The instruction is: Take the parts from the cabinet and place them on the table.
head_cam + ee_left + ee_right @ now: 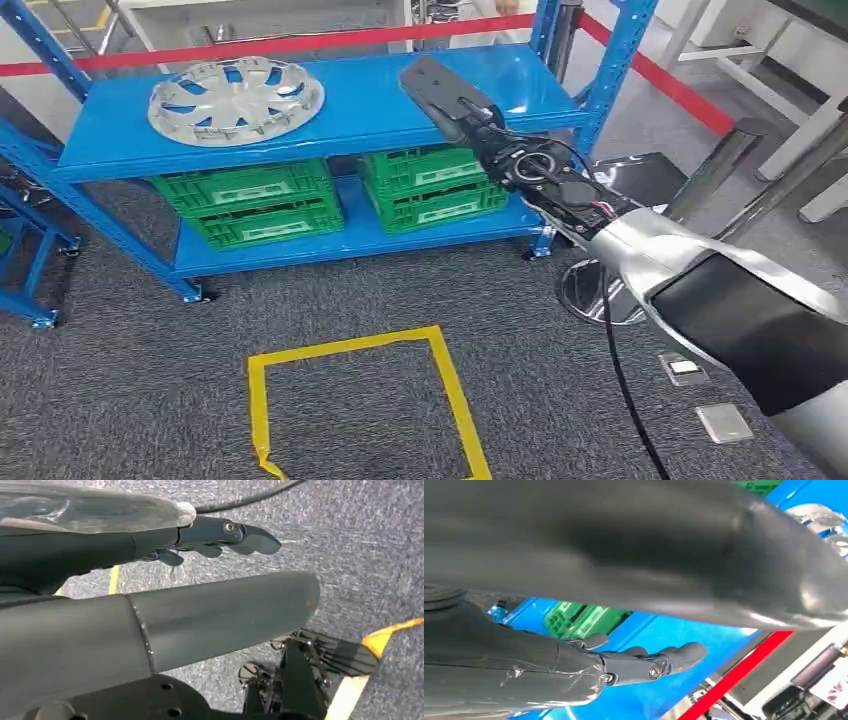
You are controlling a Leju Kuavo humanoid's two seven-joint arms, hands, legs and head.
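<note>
Hubcap (236, 99) lies near shelf (350, 110) left edge; right hand (447, 92) apart.

Head view high, looking down at blue shelf (300, 110) (shared with right wrist), left wrist floorward

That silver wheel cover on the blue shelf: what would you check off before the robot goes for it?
1. Wheel cover lies flat and alone on the top shelf: ok.
2. Right hand holds nothing, fingers straight: ok.
3. Right hand over the cover: not ok, it is off to the cover's side.
4. Left hand empty, hanging above the carpet: ok.
5. Table to put it on: cannot tell.
</note>
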